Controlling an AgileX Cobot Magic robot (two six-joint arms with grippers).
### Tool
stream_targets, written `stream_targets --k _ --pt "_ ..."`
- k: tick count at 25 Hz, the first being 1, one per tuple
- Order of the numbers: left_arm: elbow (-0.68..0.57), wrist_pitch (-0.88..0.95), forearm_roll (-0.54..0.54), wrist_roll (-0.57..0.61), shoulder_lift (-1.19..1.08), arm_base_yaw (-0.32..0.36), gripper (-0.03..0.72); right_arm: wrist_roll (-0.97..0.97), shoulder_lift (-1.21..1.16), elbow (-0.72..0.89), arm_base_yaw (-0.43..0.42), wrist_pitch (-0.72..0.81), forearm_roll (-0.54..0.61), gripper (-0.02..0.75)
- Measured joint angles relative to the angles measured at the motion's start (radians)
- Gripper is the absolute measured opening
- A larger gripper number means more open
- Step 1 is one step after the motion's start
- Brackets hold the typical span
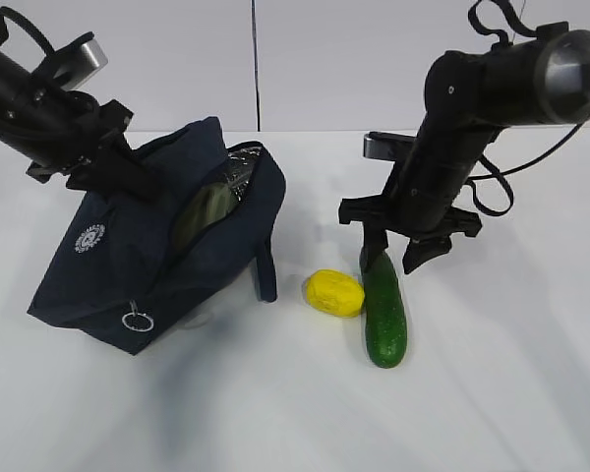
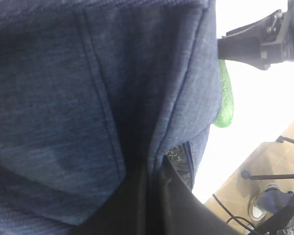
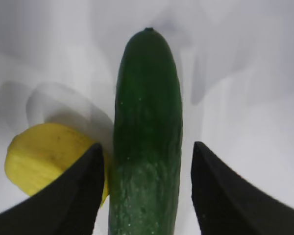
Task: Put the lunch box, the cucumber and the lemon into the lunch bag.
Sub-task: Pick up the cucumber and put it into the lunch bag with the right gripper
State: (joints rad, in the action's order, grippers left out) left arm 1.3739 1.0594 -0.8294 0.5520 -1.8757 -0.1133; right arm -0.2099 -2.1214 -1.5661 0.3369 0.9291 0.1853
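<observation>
My right gripper [image 1: 405, 251] hung over the far end of the cucumber [image 1: 384, 310], jaws partly open and holding nothing. In the right wrist view the cucumber lay lengthwise between my two fingers [image 3: 68, 196], with a gap on each side. The lemon [image 1: 335, 293] sat just beside the cucumber on its left, so close that my left finger came down between the two.

My left gripper [image 1: 113, 172] was pinched shut on the upper edge of the bag [image 1: 128, 265], propping its mouth open. The left wrist view showed little but navy fabric. The bag leaned on the white table [image 1: 492, 413], well to the left of the fruit, and through the open top I could make out a pale green shape against silver lining, probably the box [image 1: 208, 208].

The step in hand looked to be picking up the cucumber. To do it well, I judged I should lower straight down, keeping the cucumber centred, and slip the left finger into the narrow gap without nudging the lemon. Closing gently would suit the smooth, rounded skin, which could roll or slide. Gripping nearer the middle might keep it from tipping on the lift.
</observation>
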Motion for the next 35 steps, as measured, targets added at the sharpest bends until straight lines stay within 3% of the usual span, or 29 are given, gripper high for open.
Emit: stream_targets --k 28,35 --pt "0.0 0.0 0.0 0.0 0.0 0.0 -0.009 -0.002 -0.076 -0.01 0.0 -0.046 0.016 0.422" --pt "0.0 0.0 0.0 0.0 0.0 0.0 -0.009 -0.002 -0.076 -0.01 0.0 -0.046 0.017 0.34"
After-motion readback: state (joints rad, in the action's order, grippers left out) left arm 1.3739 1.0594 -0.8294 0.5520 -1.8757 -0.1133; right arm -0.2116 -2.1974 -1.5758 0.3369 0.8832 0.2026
